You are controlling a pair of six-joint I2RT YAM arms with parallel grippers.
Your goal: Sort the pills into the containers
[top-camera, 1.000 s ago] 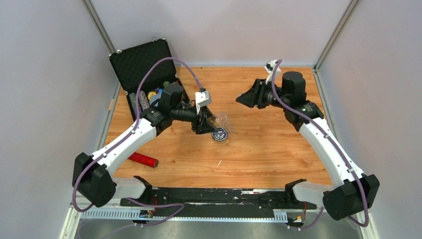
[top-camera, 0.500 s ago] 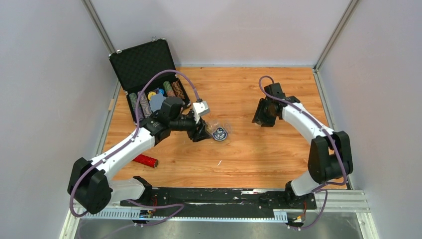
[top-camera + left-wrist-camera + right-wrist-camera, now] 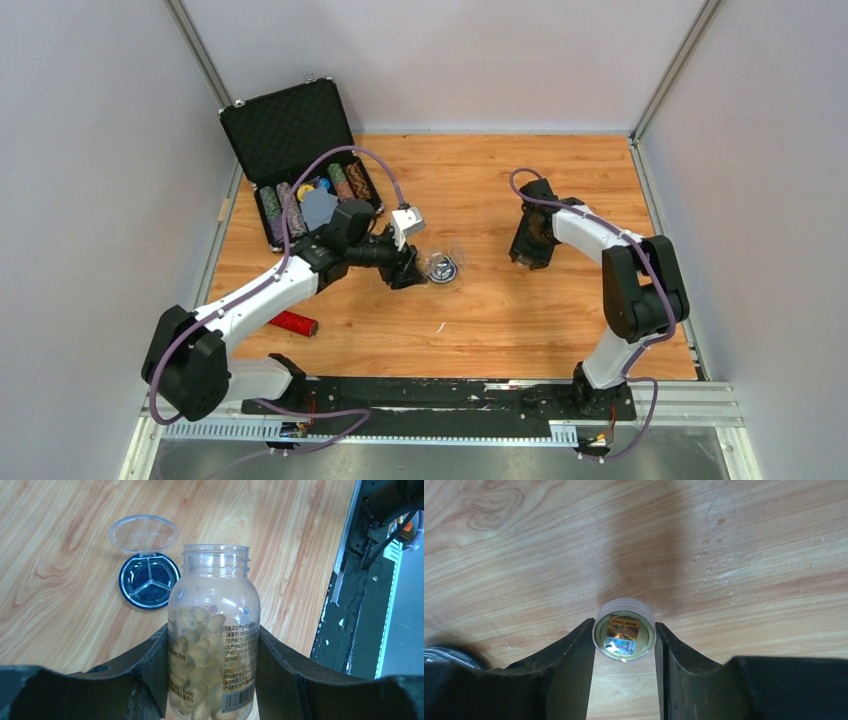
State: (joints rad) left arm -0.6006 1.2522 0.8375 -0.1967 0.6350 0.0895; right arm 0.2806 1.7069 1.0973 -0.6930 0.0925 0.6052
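My left gripper (image 3: 212, 635) is shut on a clear uncapped bottle (image 3: 215, 595), upright in the left wrist view and about half full of pale yellow pills (image 3: 200, 650). Just beyond it on the wood lies the round container (image 3: 149, 581), dark-rimmed with three silvery-blue compartments, its clear lid (image 3: 143, 532) flipped open behind it. From above, the left gripper (image 3: 405, 265) sits just left of the container (image 3: 442, 268). My right gripper (image 3: 625, 630) is shut on the bottle's round cap (image 3: 625, 629), gold sticker facing the camera, low over the table. It (image 3: 527, 245) is well right of the container.
An open black poker-chip case (image 3: 290, 130) with rows of chips stands at the back left. A red cylinder (image 3: 287, 322) lies near the left arm's base. The black mounting rail (image 3: 440, 395) runs along the near edge.
The right arm has folded in and swung its gripper from high at the back down to the table with the cap. The left gripper has shifted slightly, still beside the container.
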